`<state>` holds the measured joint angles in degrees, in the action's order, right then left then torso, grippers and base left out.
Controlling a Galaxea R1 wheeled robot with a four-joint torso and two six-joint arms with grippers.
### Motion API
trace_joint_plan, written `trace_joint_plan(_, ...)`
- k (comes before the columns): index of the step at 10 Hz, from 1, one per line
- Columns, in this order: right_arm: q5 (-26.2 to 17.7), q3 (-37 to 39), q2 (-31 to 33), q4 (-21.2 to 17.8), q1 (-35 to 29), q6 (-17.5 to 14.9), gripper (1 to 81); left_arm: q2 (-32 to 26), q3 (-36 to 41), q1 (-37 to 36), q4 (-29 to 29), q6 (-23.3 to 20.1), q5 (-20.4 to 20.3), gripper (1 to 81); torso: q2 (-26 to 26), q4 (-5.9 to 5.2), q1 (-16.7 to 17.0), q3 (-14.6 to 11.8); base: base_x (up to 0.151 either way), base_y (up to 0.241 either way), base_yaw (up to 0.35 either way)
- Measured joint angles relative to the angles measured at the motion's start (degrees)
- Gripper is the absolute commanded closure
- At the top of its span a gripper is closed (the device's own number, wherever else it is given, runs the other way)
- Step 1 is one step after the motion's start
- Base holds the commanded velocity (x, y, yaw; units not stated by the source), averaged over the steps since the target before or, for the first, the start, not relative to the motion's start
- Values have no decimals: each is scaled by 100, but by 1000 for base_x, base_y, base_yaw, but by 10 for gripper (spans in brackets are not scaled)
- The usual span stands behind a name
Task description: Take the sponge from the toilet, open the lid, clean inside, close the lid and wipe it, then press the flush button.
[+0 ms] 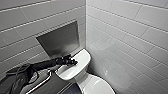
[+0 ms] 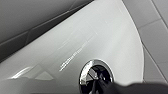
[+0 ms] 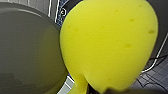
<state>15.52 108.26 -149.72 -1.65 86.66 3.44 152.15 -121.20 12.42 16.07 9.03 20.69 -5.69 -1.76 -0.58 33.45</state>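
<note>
The white toilet (image 1: 86,82) stands in a tiled corner with its lid (image 1: 101,87) down. My left arm comes in from the left, and its left gripper (image 1: 72,61) is shut and rests on the tank top (image 1: 83,57), covering the middle of it. In the left wrist view the round chrome-ringed flush button (image 2: 96,75) sits in the glossy tank top (image 2: 87,37), with the dark tip of the left gripper (image 2: 106,87) right at it. The yellow sponge (image 3: 110,42) bulges large in the right wrist view, pinched at its narrow end by my right gripper (image 3: 96,90), beside the lid (image 3: 25,50).
Grey tiled walls meet just behind the tank. A recessed metal panel (image 1: 58,41) is set in the wall above the tank. A metal grab bar (image 1: 41,83) runs low along the left wall. Dark tiled floor (image 3: 153,75) lies beside the toilet.
</note>
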Motion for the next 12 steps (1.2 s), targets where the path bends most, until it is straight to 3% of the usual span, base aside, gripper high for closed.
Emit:
trace_joint_plan(4, -28, 11, 0, 0, -1, 0, 811, -293, 456, -27, 88, 271, -13, 811, 0, 0, 0, 0, 0, 0, 0)
trace_joint_plan(7, -43, 11, 0, 0, -9, 0, 811, -877, 1481, -146, -28, 265, 334, 811, 0, 0, -2, 0, 0, 0, 0)
trace_joint_plan(12, -102, 11, 17, 0, -50, 9, 811, -1858, 3234, -612, -107, 279, 266, 811, 2, 0, -4, 0, 0, 0, 0)
